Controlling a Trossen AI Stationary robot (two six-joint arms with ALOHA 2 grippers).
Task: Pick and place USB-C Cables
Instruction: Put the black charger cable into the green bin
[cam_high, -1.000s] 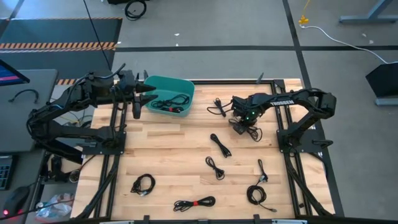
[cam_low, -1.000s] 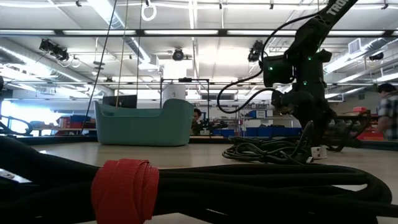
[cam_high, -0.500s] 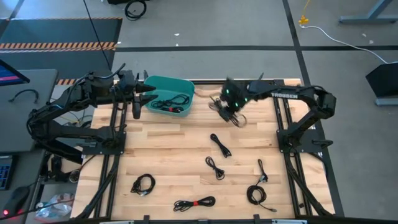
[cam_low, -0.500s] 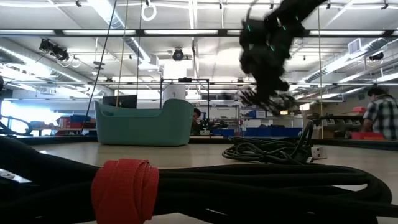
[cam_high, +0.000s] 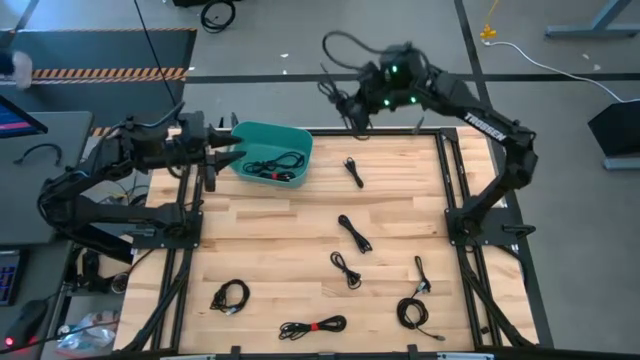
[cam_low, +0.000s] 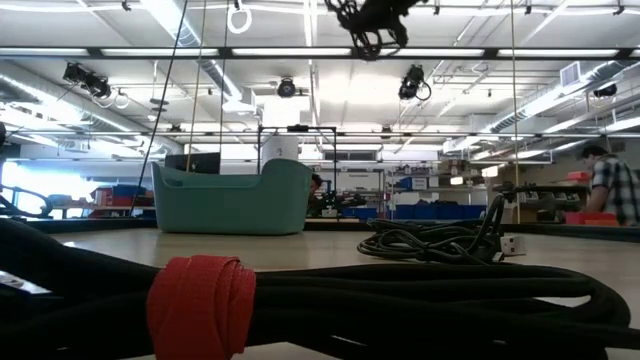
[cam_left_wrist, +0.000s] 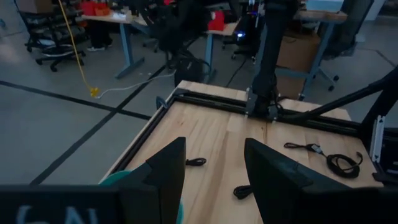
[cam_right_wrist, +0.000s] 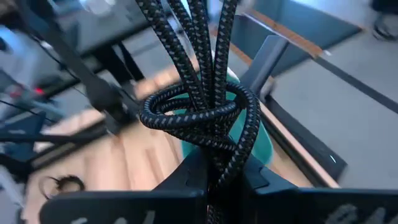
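- High view: my right gripper (cam_high: 352, 103) is raised over the far table edge, just past the teal plastic bin (cam_high: 300, 143), and it carries a thin black braided USB-C cable (cam_high: 335, 60) at its fingertips.
- Right wrist view: my two dark fingers (cam_right_wrist: 186, 180) are clamped tight on that cable's coil (cam_right_wrist: 199, 112), its strands running up out of the grip; the teal bin shows behind it.
- Low view: the held cable bundle (cam_low: 368, 22) dangles at the very top, well above the bin (cam_low: 232, 200).
- My left gripper (cam_high: 232, 152) waits at the bin's left rim; in the left wrist view its fingers (cam_left_wrist: 165, 171) stand apart with nothing between them.
- Black cables lie inside the bin.
- Loose black cables on the wooden slat tabletop (cam_high: 270, 235): a short one (cam_high: 353, 171) near the bin, one (cam_high: 353, 233) at centre, one (cam_high: 345, 268) just below it, one (cam_high: 421, 274) at the right, a coil (cam_high: 410, 314) at the near right, a coil (cam_high: 230, 296) at the near left.
- A cable bound with a red tie (cam_high: 313, 326) lies at the near edge; the low view has it close up, red strap (cam_low: 200, 305) around thick black strands.
- Person in a plaid shirt (cam_low: 610, 185) stands in the room at far right.
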